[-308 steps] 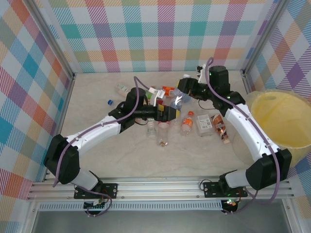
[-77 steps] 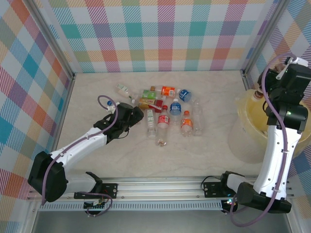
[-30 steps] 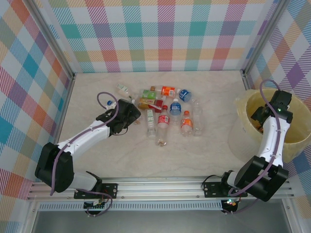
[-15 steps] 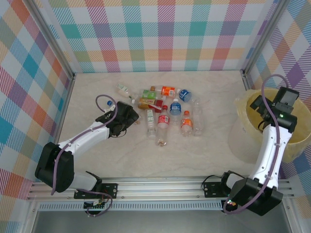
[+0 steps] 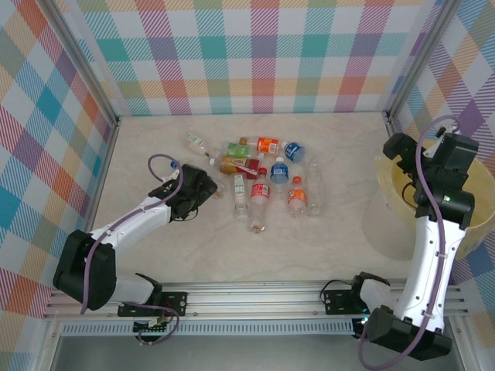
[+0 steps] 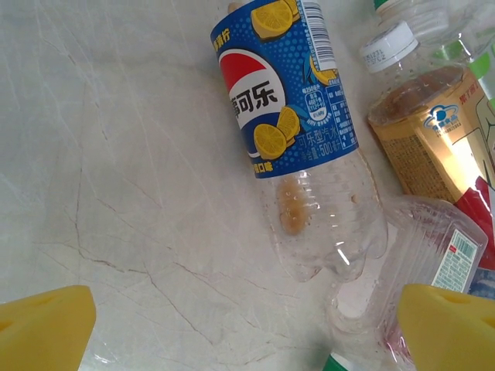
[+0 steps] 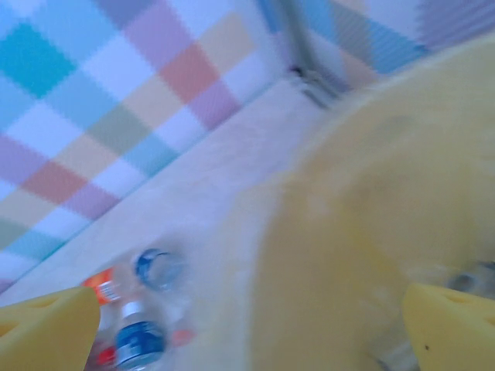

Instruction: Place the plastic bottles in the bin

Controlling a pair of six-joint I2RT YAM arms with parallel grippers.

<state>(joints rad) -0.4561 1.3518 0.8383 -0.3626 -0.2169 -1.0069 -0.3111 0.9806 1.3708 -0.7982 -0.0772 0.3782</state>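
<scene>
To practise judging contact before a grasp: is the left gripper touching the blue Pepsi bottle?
Apart. The left wrist view shows a gap between the blue Pepsi bottle and both yellow fingertips of the left gripper.

Marbled table, plastic bottles clustered, bin right

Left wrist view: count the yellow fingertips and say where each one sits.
2: one fingertip in the bottom-left corner, the other in the bottom-right corner; none looks hidden.
</scene>
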